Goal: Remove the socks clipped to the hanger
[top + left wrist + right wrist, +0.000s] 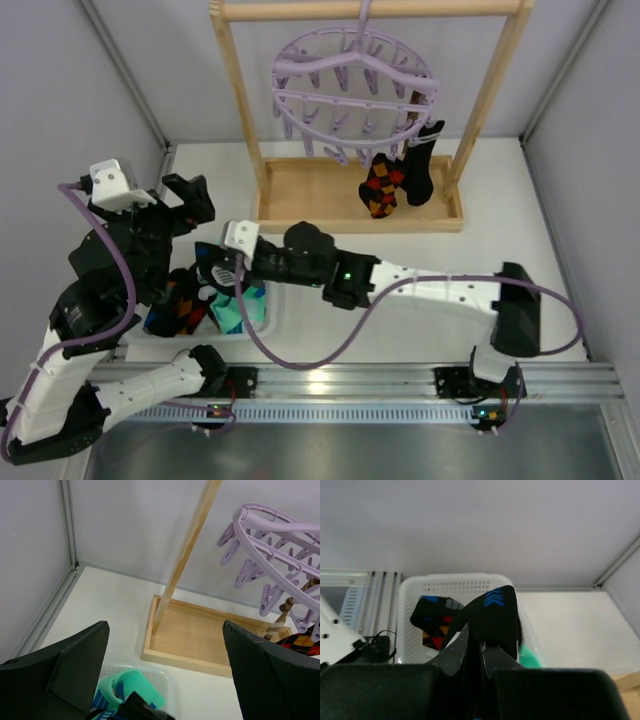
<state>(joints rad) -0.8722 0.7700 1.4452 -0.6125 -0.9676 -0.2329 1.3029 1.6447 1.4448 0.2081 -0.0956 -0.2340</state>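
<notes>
The lilac hanger [350, 85] hangs from the wooden rail; it also shows in the left wrist view [280, 535]. A black sock with red/yellow diamonds [380, 187], a plain black sock [421, 165] and a brown-striped sock [413, 100] stay clipped on its right side. My right gripper [213, 263] is over the white basket [280, 325], shut on a black sock with blue marks [495, 612]. The basket [445, 586] holds a diamond sock [432, 625] and a mint-green sock [135, 690]. My left gripper [188, 205] is open and empty, above the basket's far left side.
The wooden rail frame stands in a wooden tray [320, 190] at the back; its left post [187, 550] rises just ahead of my left gripper [165, 680]. Grey walls close in both sides. The metal rail [400, 385] runs along the near edge.
</notes>
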